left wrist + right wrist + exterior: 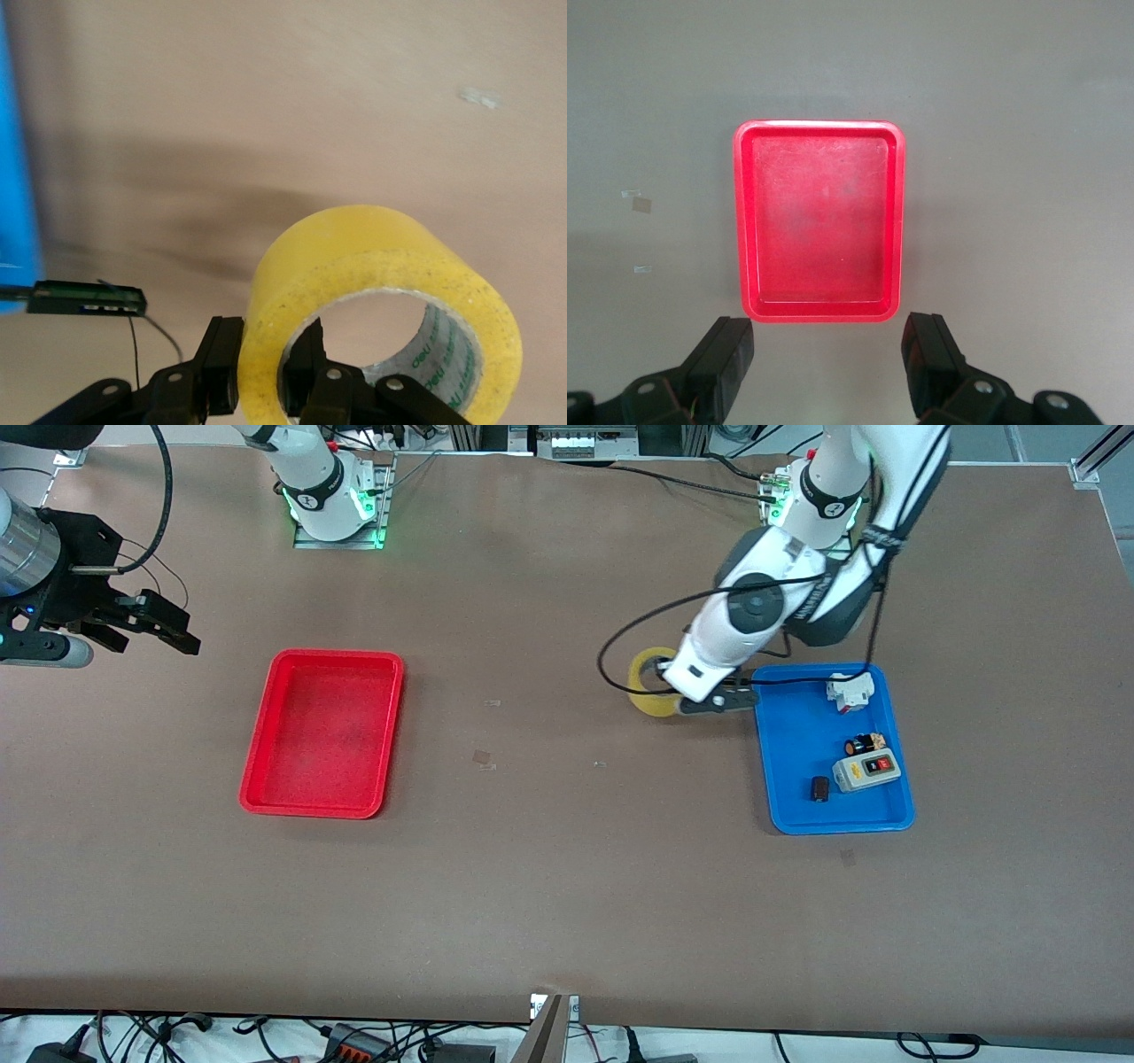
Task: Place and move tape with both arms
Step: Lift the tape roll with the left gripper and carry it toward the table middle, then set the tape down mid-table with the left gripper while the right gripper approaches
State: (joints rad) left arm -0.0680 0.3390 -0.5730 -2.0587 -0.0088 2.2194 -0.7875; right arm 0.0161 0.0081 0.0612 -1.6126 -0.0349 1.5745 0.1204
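Tape (381, 292) — in left hand (261, 376)

A brown table (549, 868) is filling nearly the whole front view, its surface matte and evenly lit. Small scraps of tape residue (483, 759) are sitting mid-table. Metal framing (1094, 460) is showing at one top corner. Green light (376, 533) is glowing along the top edge. Cables (266, 1032) and plugs are trailing across a pale floor below the table's near edge, where a metal bracket (554, 1014) is sticking up.
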